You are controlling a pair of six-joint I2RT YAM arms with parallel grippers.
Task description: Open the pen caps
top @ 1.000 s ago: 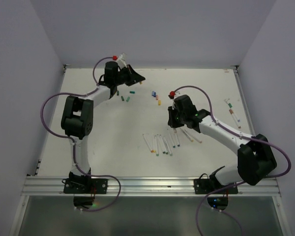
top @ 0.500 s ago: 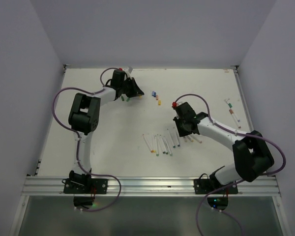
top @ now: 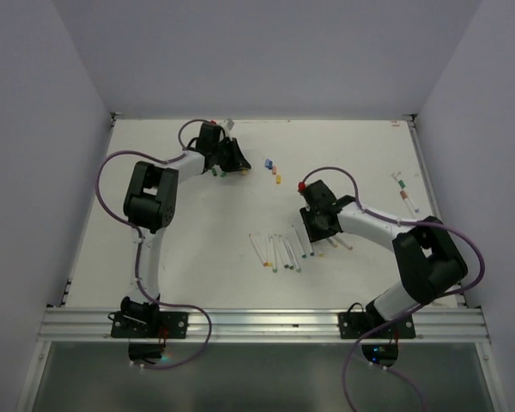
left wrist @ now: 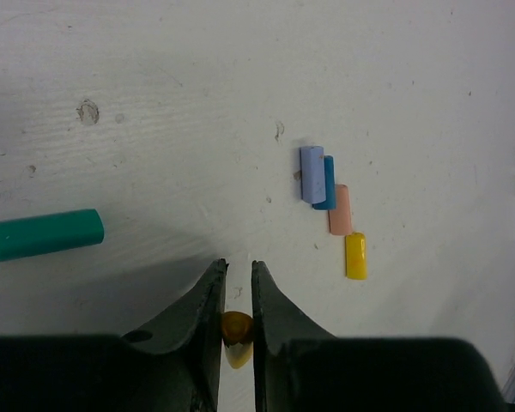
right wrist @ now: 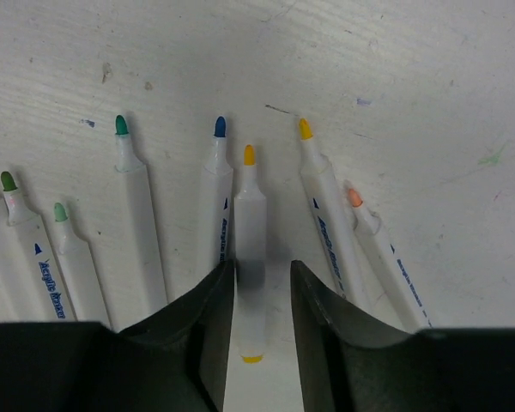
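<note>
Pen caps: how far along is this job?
Done: a row of pens lies bare-tipped, and loose caps lie ahead of the left gripper. In hand: the left gripper pinches a yellow cap; the right gripper straddles a yellow-tipped pen, jaws slack. Left: the far-right pens look still capped.

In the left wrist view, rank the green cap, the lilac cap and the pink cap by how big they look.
Largest: green cap, clearly.
Then lilac cap and pink cap: nearly alike, lilac perhaps slightly longer, so I won't rank them.
</note>
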